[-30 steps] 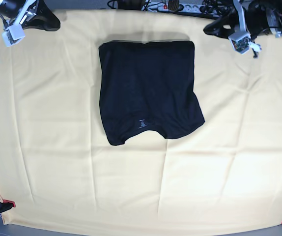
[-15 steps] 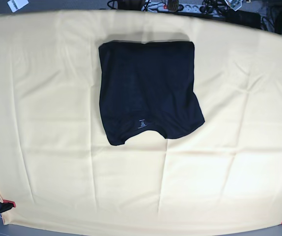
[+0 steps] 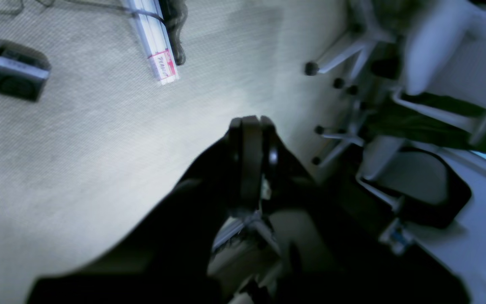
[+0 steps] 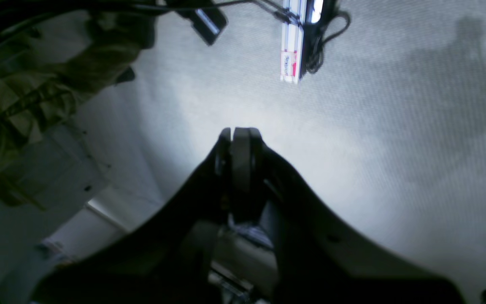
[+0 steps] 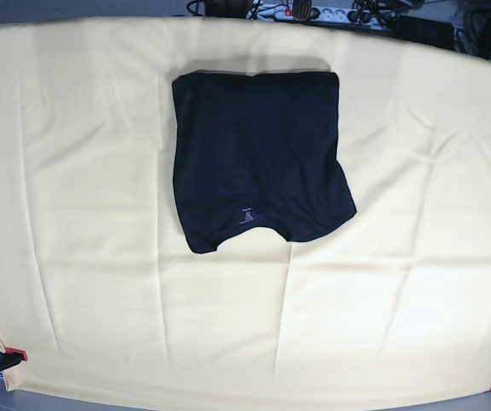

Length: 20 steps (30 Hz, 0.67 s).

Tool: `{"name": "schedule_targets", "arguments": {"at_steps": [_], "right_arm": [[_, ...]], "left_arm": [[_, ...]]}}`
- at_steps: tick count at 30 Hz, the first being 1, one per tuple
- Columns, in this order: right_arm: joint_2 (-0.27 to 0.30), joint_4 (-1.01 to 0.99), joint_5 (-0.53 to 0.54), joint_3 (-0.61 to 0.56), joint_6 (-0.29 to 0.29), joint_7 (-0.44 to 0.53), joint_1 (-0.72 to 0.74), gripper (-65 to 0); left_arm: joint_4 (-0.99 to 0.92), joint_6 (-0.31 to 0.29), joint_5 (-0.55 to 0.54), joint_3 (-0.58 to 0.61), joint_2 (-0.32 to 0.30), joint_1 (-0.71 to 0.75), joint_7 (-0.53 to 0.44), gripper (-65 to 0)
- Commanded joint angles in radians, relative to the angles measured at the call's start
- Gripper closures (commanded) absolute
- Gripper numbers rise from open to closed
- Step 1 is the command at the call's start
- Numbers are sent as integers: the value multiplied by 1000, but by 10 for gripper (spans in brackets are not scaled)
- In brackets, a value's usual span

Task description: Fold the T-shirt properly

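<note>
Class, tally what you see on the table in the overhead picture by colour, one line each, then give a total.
Dark navy: 1, the T-shirt
Pale yellow: 1, the table cloth
Red: 2, the clamps at the near corners
Total: 4

I see grey carpet floor [image 4: 395,126] under both wrist views. A white power strip [image 3: 154,46] lies on it; chair legs [image 3: 336,63] stand right of the strip.

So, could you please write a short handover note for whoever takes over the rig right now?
Left tool: shut, empty, pointing at the floor off the table.
Right tool: shut, empty, likewise over the floor.
T-shirt: lies folded in a compact block on the yellow cloth, toward the far middle, tag at the near edge. Neither arm shows in the base view.
Done: folding looks complete.
Left: perhaps square the slightly flared near corner.
</note>
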Motion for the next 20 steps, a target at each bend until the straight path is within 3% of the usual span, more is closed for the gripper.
{"name": "schedule_targets", "arguments": {"at_steps": [1,9,10,13,17,20], "right_arm": [[11,-40,-33,-13,3,37,2,0],[11,-393,-309,-179,-2,441,209,0],[11,-427,-338,-207,-37,486,237,0],[2,-514,-412,-293,-158,591,320,0],[-39,-596,-523,-413,-323,649,421,0],[-77,-651,-551,-512,-432,702,471,0]], "left_arm": [[-50,-10,18,22,-7,-9,-35,0],[-525,-4,317,182,32,-280,-531,0],[-572,11,356,195,47,-317,-573,0],[-692,145,446,248,105,-422,-659,0],[-814,397,539,354,189,-514,-785,0],[-864,478,485,392,246,-525,-835,0]]}}
